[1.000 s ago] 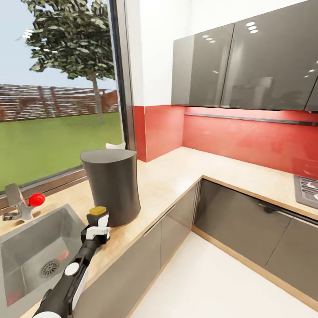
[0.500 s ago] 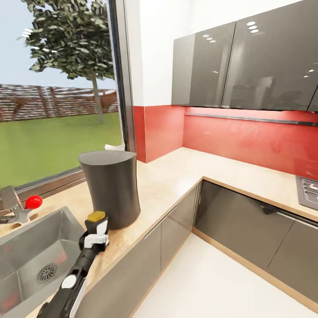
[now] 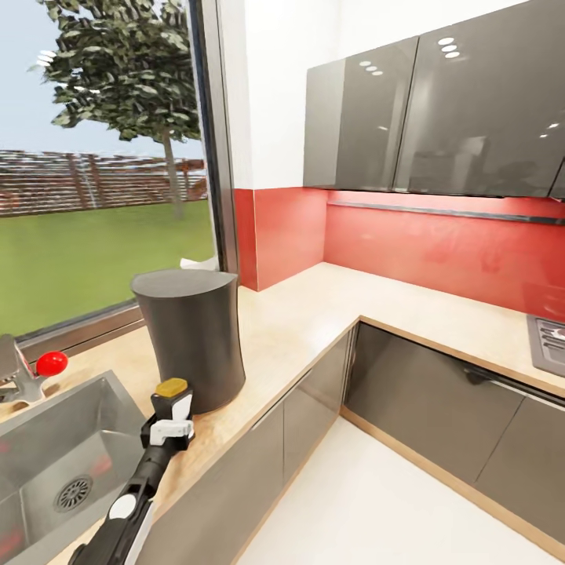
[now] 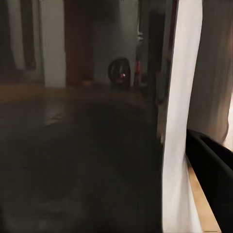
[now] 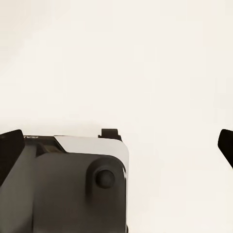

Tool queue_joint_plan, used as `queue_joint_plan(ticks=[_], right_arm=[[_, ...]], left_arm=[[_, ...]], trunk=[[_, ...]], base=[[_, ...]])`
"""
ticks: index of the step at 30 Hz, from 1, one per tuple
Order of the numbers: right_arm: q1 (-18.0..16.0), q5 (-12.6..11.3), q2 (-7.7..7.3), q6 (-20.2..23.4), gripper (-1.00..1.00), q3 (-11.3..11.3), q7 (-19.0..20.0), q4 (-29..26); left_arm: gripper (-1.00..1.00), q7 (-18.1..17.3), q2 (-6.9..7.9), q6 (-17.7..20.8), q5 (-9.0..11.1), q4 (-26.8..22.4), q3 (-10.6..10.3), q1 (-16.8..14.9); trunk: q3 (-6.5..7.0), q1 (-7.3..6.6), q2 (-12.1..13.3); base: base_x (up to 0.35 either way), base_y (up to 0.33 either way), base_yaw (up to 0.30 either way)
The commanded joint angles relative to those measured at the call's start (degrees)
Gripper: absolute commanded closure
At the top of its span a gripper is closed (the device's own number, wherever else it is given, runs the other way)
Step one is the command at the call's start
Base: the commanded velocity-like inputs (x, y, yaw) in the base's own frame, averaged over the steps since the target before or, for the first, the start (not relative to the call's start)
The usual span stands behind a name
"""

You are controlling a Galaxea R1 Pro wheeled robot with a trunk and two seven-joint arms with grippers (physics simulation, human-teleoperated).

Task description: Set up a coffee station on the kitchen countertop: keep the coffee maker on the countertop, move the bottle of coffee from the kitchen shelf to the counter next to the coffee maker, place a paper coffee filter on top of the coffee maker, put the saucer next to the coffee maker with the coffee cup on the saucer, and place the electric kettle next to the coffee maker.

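Head view: the left gripper [image 3: 173, 408] is closed on the bottle of coffee [image 3: 172, 390], whose yellow-brown lid shows above the fingers, and holds it just in front of the coffee maker [image 3: 188, 345], a tall dark grey machine standing on the kitchen countertop [image 3: 314, 314]. A scrap of white shows behind the machine's top rim, possibly the paper coffee filter [image 3: 196, 263], though it is too small to be sure. The step in hand looks like setting the bottle down beside the machine; the next move calls for lowering it onto bare surface between the machine's foot and the front edge, clear of the sink [image 3: 55, 463], then letting go without tipping it. The surface is a beige L-shaped run with a red-knobbed tap [image 3: 31, 369], glossy grey cabinets [image 3: 439, 110] above, a red backsplash [image 3: 439, 251], a big window [image 3: 102, 157] onto lawn and a tree, and the corner of a hob [image 3: 549, 341].

Left wrist view: dark and blurred; a pale vertical band and a black finger [image 4: 213, 170] show, nothing more certain.

Right wrist view: the right gripper's dark fingertips [image 5: 9, 145] sit wide apart at the picture's edges, open and empty, over a pale floor with part of the robot's body [image 5: 73, 184].
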Motion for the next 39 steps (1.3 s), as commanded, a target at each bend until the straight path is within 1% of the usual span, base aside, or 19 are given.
queue_joint_plan(ticks=[1, 19, 31, 32, 39], right_arm=[[-0.1, -0.5, -0.01, -0.2, -1.00, 0.5, -0.3, 0.0], [-0.1, -0.5, -0.01, -0.2, -1.00, 0.5, -0.3, 0.0], [-0.1, -0.5, 0.00, -0.2, -1.00, 0.5, -0.3, 0.0], [-0.1, -0.5, 0.00, -0.2, -1.00, 0.5, -0.3, 0.0], [-0.1, -0.5, 0.00, -0.1, -1.00, 0.5, -0.3, 0.0]], left_arm=[[1.00, -0.2, -0.06, -0.4, -0.9, 0.3, 0.3, 0.1], [1.00, -0.2, -0.26, -0.6, -0.9, 0.3, 0.1, 0.4], [1.00, -0.2, -0.23, -0.7, -0.8, 0.3, 0.1, 0.4], [-1.00, -0.2, -0.24, -0.7, -0.8, 0.3, 0.1, 0.4], [-1.00, -0.2, -0.10, -0.8, -0.8, 0.2, 0.4, 0.4]], trunk=[[-0.15, 0.04, -0.1], [-0.15, 0.04, -0.1], [-0.15, 0.04, -0.1], [-0.15, 0.04, -0.1], [-0.15, 0.04, -0.1]], base=[[0.002, -0.001, 0.000], [0.019, -0.077, 0.000], [0.000, -0.005, 0.000], [0.000, 0.000, 0.000], [0.000, 0.000, 0.000]])
